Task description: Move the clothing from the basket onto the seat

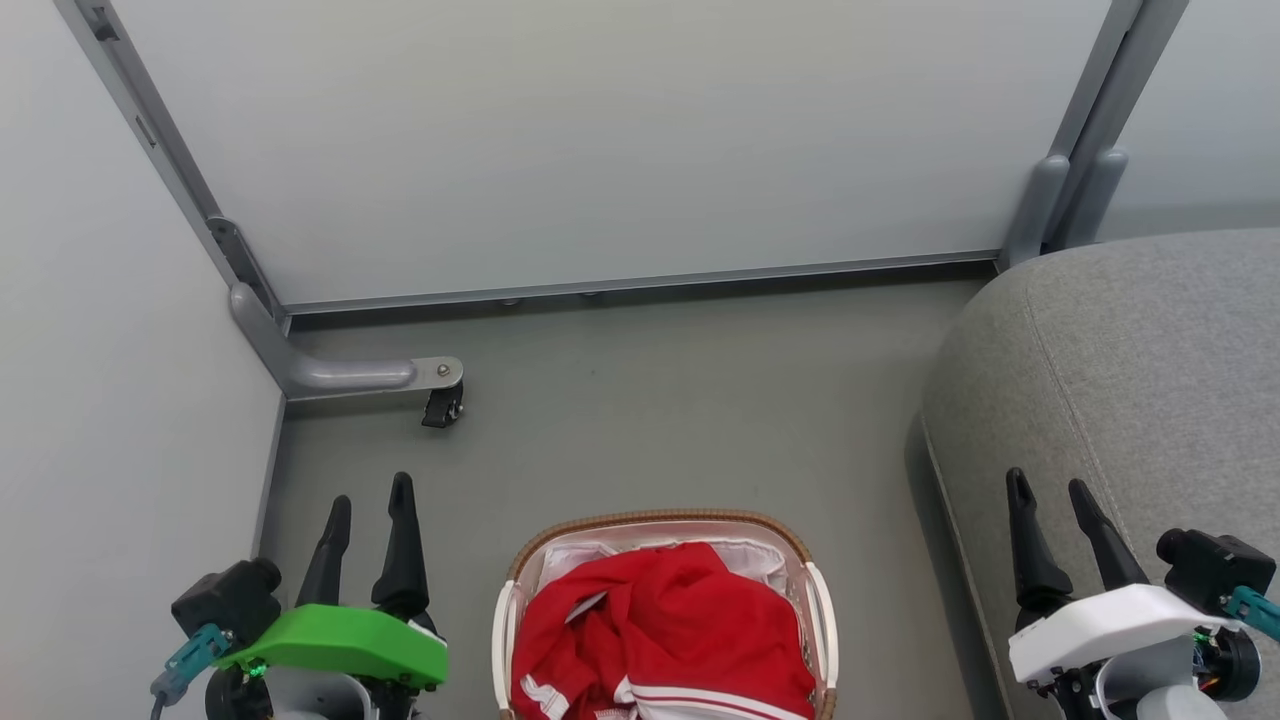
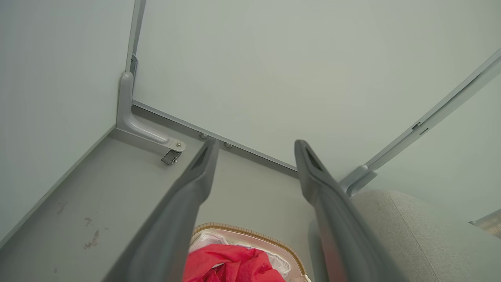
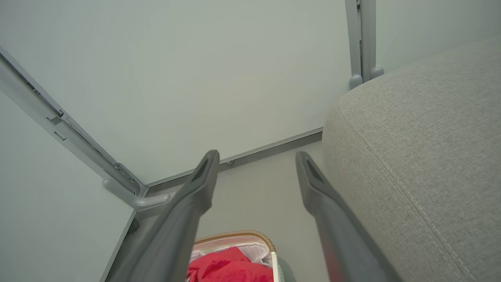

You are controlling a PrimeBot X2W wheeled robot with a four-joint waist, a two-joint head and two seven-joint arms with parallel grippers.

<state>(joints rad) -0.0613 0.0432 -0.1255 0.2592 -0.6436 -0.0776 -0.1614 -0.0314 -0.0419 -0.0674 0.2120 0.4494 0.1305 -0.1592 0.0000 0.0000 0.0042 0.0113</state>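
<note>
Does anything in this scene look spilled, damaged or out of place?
Nothing is spilled or broken. The red clothing lies crumpled inside the basket. The only oddity is a few reddish-brown marks on the grey floor, like old stains.

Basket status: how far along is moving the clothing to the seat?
Nothing looks done: the clothing is heaped in the basket, and the visible part of the seat carries none. Nothing is in hand: the left gripper and right gripper are open, either side of the basket, holding nothing. Left: grasp the clothing, lift it, set it on the seat.
</note>
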